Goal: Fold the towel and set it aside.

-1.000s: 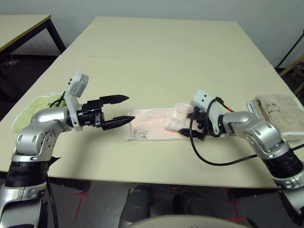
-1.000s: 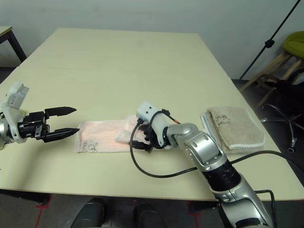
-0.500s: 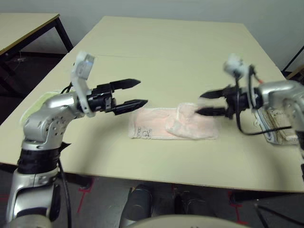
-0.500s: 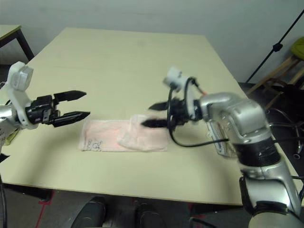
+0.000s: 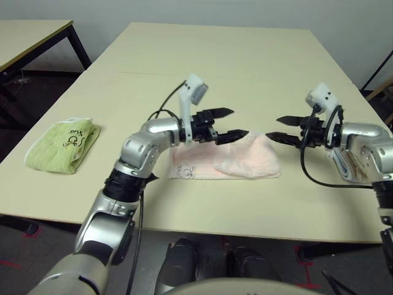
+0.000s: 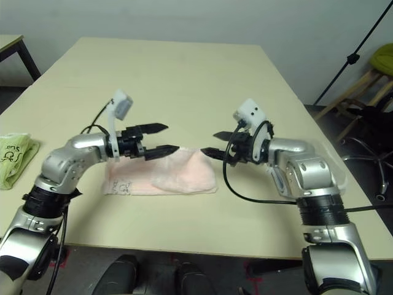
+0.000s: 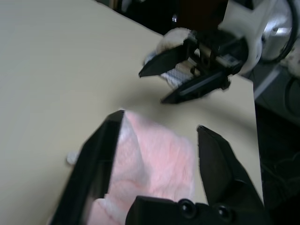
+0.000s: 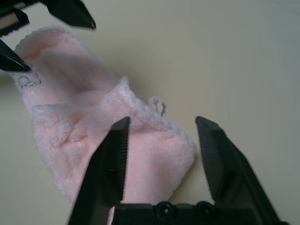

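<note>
The pale pink towel (image 5: 228, 162) lies crumpled in a short strip near the table's front edge, logo end to the left, right end bunched up. My left gripper (image 5: 239, 121) hovers open over the towel's far edge near its right end, nothing between its fingers. My right gripper (image 5: 273, 128) faces it from the right, open and empty, just off the towel's far right corner. The tips of the two grippers are a short gap apart. In the right wrist view the towel (image 8: 93, 136) lies below my open right gripper (image 8: 163, 122).
A lime-green folded towel (image 5: 64, 142) lies at the table's left edge. A cream towel (image 7: 171, 40) sits behind my right gripper. A second table (image 5: 31, 31) stands at the far left; a stool (image 6: 377, 61) and a stand are at the right.
My left arm has swung right, from beyond the towel's left end to over its far right part. My right gripper has lifted off the towel's right end and now points at the left gripper.
</note>
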Tool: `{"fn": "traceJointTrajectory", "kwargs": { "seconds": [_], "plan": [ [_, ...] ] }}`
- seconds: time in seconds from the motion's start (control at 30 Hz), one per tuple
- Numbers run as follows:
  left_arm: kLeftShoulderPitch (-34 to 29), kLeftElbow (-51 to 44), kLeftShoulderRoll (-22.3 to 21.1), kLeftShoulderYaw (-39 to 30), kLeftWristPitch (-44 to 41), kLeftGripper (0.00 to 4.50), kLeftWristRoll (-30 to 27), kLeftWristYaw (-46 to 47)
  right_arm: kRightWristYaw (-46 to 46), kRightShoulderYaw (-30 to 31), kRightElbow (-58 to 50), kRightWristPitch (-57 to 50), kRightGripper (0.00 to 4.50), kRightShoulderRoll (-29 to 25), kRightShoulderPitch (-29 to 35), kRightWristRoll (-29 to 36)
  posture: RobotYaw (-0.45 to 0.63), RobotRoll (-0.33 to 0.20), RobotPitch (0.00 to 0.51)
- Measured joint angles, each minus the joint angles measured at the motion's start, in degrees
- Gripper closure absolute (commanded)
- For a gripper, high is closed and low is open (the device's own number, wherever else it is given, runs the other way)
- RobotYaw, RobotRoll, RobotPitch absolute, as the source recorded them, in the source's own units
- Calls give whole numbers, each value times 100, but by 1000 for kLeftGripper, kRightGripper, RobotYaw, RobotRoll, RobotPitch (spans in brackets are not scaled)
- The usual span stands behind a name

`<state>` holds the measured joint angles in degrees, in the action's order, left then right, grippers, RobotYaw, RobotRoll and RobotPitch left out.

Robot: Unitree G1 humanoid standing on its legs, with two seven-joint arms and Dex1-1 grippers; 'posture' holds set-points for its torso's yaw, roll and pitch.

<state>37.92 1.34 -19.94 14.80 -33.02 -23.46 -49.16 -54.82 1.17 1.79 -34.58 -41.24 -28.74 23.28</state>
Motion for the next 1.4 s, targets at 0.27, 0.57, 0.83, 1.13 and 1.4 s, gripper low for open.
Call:
{"fn": "traceJointTrajectory", "kwargs": {
  "seconds": [0.27, 0.57, 0.83, 1.13, 1.4],
  "plan": [
    [-131, 255, 111, 510, 377, 4474, 484, -368, 268, 55, 14, 228, 4500, 599, 195, -196, 139, 0, 103],
    [-227, 920, 201, 1084, 680, 4474, 1204, -552, 434, 502, 344, 466, 4500, 1251, 196, -463, 140, 0, 99],
    [-560, 1041, 12, 1082, 649, 4474, 1445, -600, 618, 667, 1960, 1647, 4500, 1649, 181, -1045, 162, 0, 96],
    [-974, -599, 276, -635, -1270, 3553, 130, 188, -32, 321, 1326, 1533, 3172, 1464, 170, -491, 209, 0, 97],
    [-1549, -3071, 201, -3479, -4596, 712, -1796, 1546, -1479, -177, 975, 1560, 117, 633, -178, 182, 283, 0, 96]
  ]
}}
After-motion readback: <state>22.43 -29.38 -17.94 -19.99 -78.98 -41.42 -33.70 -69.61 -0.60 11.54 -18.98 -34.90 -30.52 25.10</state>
